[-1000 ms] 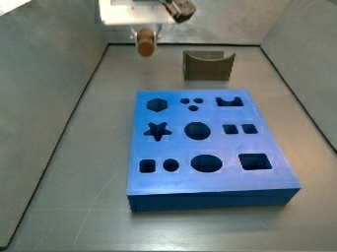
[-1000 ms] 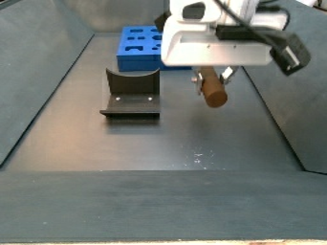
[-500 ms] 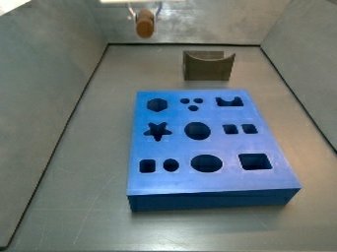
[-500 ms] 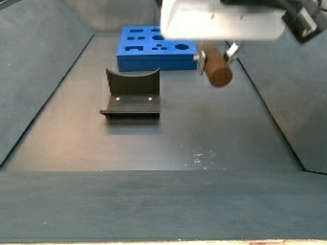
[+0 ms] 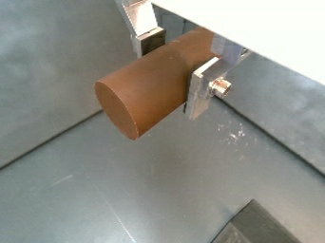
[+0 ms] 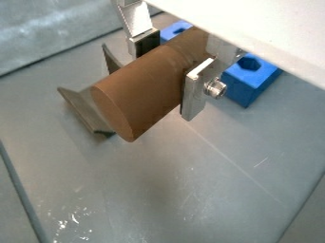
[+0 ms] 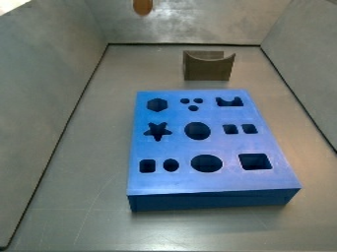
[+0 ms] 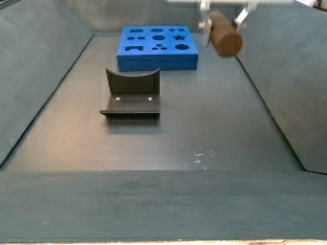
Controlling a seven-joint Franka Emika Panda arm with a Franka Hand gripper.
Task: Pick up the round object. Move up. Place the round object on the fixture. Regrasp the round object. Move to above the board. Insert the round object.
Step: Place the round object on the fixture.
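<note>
the gripper (image 5: pixel 178 65) is clamped on the round object (image 5: pixel 155 84), an orange-brown wooden-looking cylinder peg held crosswise between the flat silver fingers (image 5: pixel 204 87), high above the grey floor (image 5: pixel 114 190). in both wrist views the plates press on opposite sides of the curved wall, back from the near flat end, so that much of the peg's length juts out toward the camera; the far end is lost behind the gripper body. judged from its plain matte surface and clean edges, the peg is probably light, stiff and not fragile; its roundness suggests it could roll or twist in a flat-pad grip, so a hold across the diameter near mid-length seems soundest, and the present off-centre hold may be why a regrasp on the fixture (image 7: pixel 207 65) is planned. the fixture, an olive-brown block with a u-shaped notch, stands on the floor beyond the far edge of the blue board (image 7: pixel 211 148) in a side view, apart from it. in one side view the peg (image 8: pixel 227 38) sits at the top edge of the picture and the gripper is almost wholly cut off, so its height above the fixture is hard to judge. in a wrist view only a corner of the board (image 6: pixel 250 78) shows behind the peg, and the fixture (image 6: pixel 84 102) is partly hidden by it. the pads themselves cannot be made out.
</note>
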